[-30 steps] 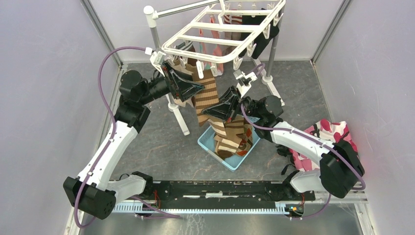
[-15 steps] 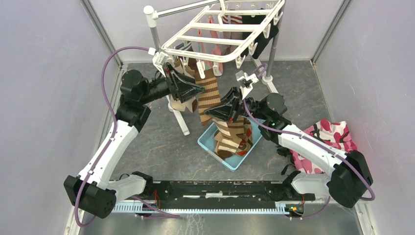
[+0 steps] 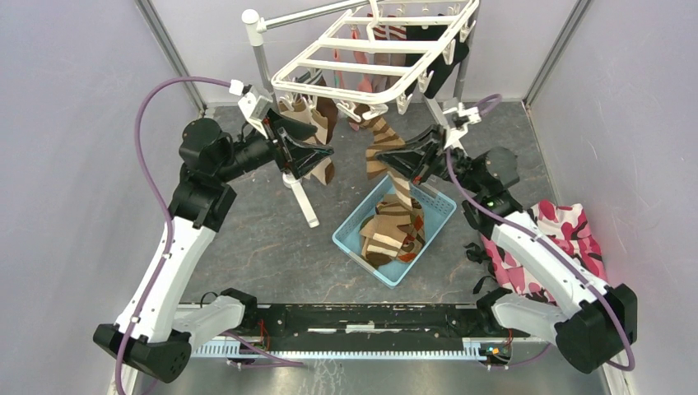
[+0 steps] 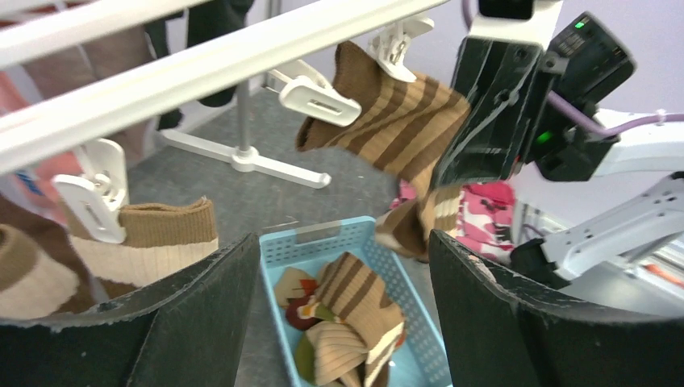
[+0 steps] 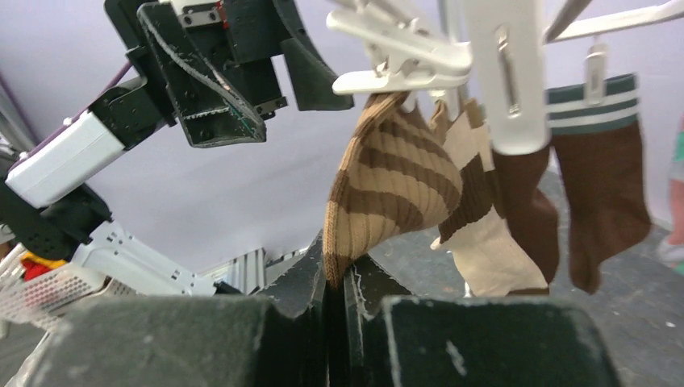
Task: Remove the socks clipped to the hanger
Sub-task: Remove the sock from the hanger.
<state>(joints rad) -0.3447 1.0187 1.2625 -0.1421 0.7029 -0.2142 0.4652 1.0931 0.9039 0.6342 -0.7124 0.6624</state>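
Right end effector (image 5: 335, 284): I see it clenched on the striped sock (image 5: 387, 185), which is clipped to the hanger (image 3: 329, 93) above it.
Left end effector (image 4: 339, 246): released, jaws wide.

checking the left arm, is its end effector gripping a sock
No, the left end effector is wide open, with nothing held between its fingers.

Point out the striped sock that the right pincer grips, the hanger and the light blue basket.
striped sock (image 5: 395, 185), right wrist view, on its ribbed middle.
hanger (image 4: 202, 76), left wrist view, on its near frame bar.
light blue basket (image 3: 362, 263), top external view, on its near-left wall.
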